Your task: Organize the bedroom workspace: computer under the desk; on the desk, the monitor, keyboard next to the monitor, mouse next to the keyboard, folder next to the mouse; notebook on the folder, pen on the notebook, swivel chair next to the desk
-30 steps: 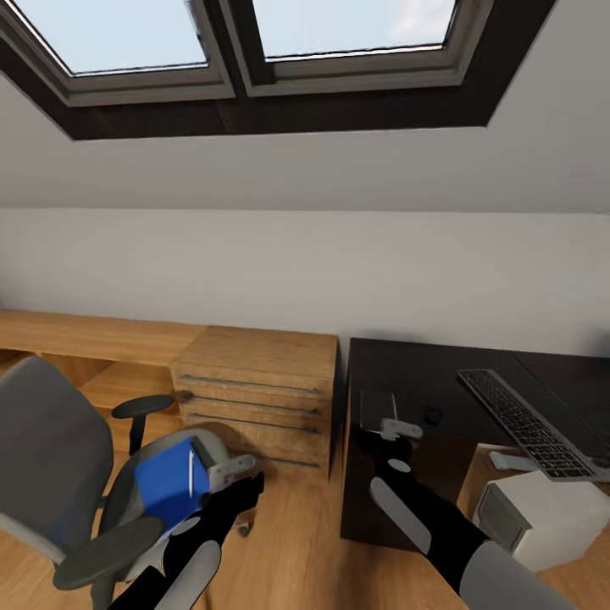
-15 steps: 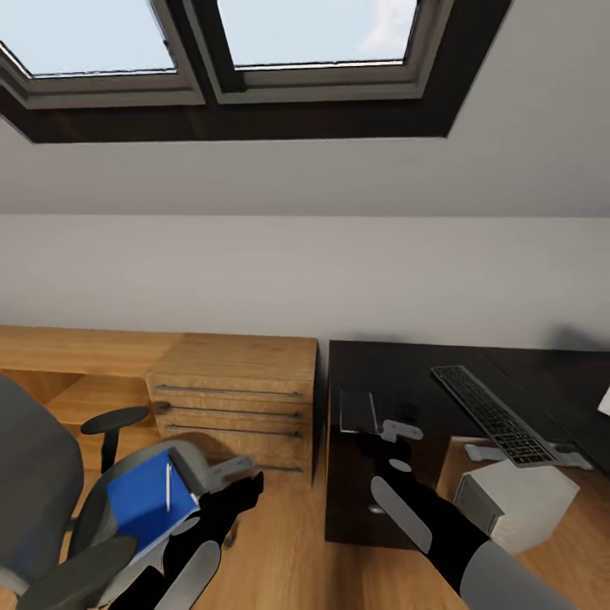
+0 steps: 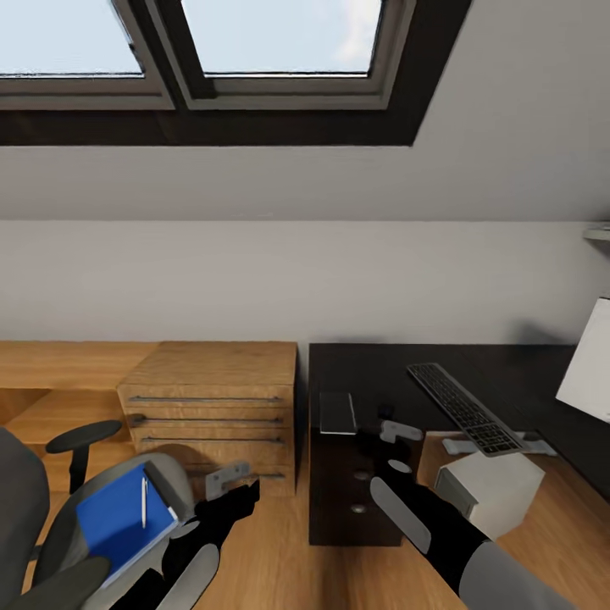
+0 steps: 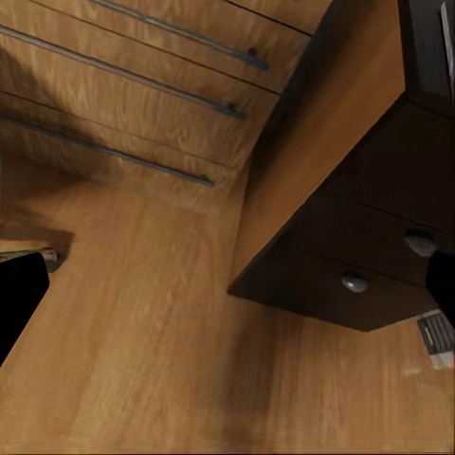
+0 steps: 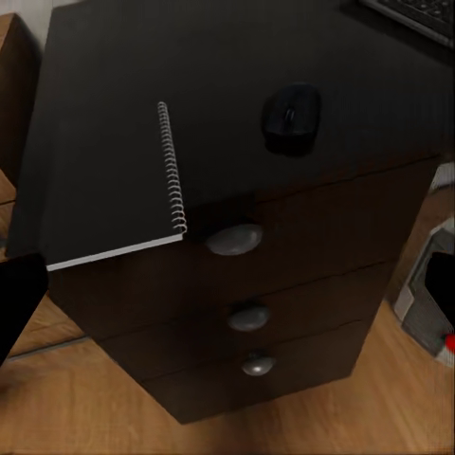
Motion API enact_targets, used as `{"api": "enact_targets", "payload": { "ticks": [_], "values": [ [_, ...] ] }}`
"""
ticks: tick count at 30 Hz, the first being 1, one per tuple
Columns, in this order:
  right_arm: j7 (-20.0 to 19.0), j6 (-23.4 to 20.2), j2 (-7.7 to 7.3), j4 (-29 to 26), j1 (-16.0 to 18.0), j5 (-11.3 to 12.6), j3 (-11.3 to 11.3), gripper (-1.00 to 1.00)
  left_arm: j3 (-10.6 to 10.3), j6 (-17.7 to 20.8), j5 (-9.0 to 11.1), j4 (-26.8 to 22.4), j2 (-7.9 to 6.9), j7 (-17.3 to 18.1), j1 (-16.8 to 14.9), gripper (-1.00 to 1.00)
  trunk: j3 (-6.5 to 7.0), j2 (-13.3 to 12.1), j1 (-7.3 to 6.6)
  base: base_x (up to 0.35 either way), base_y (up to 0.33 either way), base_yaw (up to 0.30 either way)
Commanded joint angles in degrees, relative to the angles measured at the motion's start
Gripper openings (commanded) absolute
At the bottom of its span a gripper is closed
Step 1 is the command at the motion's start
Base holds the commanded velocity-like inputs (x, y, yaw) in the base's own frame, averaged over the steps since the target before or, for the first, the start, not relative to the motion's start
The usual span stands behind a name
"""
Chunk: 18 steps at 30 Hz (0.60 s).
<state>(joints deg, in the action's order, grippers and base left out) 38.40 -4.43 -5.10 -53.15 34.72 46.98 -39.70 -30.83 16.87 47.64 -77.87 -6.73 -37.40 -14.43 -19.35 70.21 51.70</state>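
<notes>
Left hand (image 3: 222,479) is hanging low over the floor, just right of the chair (image 3: 51,525); I cannot tell how far apart its fingers are, and nothing is showing in its grip. Right hand (image 3: 394,434) is hovering at the near edge of the surface (image 3: 373,373), above the dark drawer unit (image 5: 248,313); its opening is also unclear, and it is carrying nothing.

Folder (image 3: 119,518) is lying flat on the chair seat, to the left of and slightly nearer than the left hand, its long axis running from near-left to far-right. Pen (image 3: 143,501) is resting on top of it, pointing roughly near to far. So the left arm is the nearer one for the folder, and the reach, as I judge it, is leftward and down.

Further out, the notebook (image 5: 114,180) is sitting at the near left corner of the surface, the mouse (image 5: 290,116) just right of it, and the keyboard (image 3: 462,408) is lying slantwise farther right. Monitor (image 3: 589,364) is showing at the right edge, and the computer (image 3: 491,491) is standing on the floor below the keyboard. Wooden chest (image 3: 212,398) is standing between chair and surface.
</notes>
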Motion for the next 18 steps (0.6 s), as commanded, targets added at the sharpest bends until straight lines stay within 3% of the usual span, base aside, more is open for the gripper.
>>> {"api": "enact_targets", "payload": {
  "ticks": [1, 5, 9, 10, 13, 14, 16, 18],
  "values": [
    [0.4, -0.29, -0.02, -0.01, 0.09, 0.12, -0.26, 1.0, -0.18, 0.05, 0.22, 1.39, -0.02, -0.4, -0.06, 1.0, -0.02, 0.05, 0.0, 0.0, 0.0, -0.176],
    [0.2, 1.06, 0.23, 1.78, 0.09, 0.01, -0.46, 1.0, -0.28, -0.12, -0.14, 6.84, 0.21, -0.15, -0.06, 1.0, 0.2, 0.05, 0.0, 0.0, 0.0, -0.161],
    [-0.08, 3.79, 1.27, 5.76, -0.12, -0.23, -0.66, 1.0, -0.74, -0.16, -0.06, 8.69, 0.33, -0.06, -0.05, 1.0, 0.39, 0.05, 0.0, 0.0, 0.0, -0.132],
    [-0.69, 6.33, 2.67, 10.86, -1.78, -1.43, -1.77, 1.0, -3.3, -0.21, -0.07, 11.65, 0.32, -0.05, -0.07, 1.0, 0.43, 0.05, 0.0, 0.0, 0.0, -0.123],
    [-1.04, 8.83, 3.33, 14.21, -2.66, -3.22, -3.81, 1.0, -5.46, -0.48, -0.16, 14.6, 0.35, -0.04, -0.06, 1.0, 0.56, 0.05, 0.0, 0.0, 0.0, -0.119],
    [-1.25, 10.78, 3.61, 16.48, -3.16, -4.46, -5.56, 1.0, -6.7, -1.16, -0.18, 16.64, 0.42, -0.04, -0.06, 1.0, 0.6, 0.05, 0.0, 0.0, 0.0, -0.099],
    [-1.49, 15.09, 4.1, 20.92, -4.49, -5.95, -8.96, 1.0, -8.65, -4.15, -0.08, 20.69, 0.96, 0.0, -0.07, 1.0, 0.65, 0.05, 0.0, 0.0, 0.0, -0.055],
    [-1.55, 17.03, 4.4, 22.86, -5.24, -6.33, -10.21, 1.0, -9.65, -6.06, -0.07, 22.71, 1.54, 0.02, -0.05, 1.0, 0.68, 0.05, 0.0, 0.0, 0.0, -0.031]
  ]
}}
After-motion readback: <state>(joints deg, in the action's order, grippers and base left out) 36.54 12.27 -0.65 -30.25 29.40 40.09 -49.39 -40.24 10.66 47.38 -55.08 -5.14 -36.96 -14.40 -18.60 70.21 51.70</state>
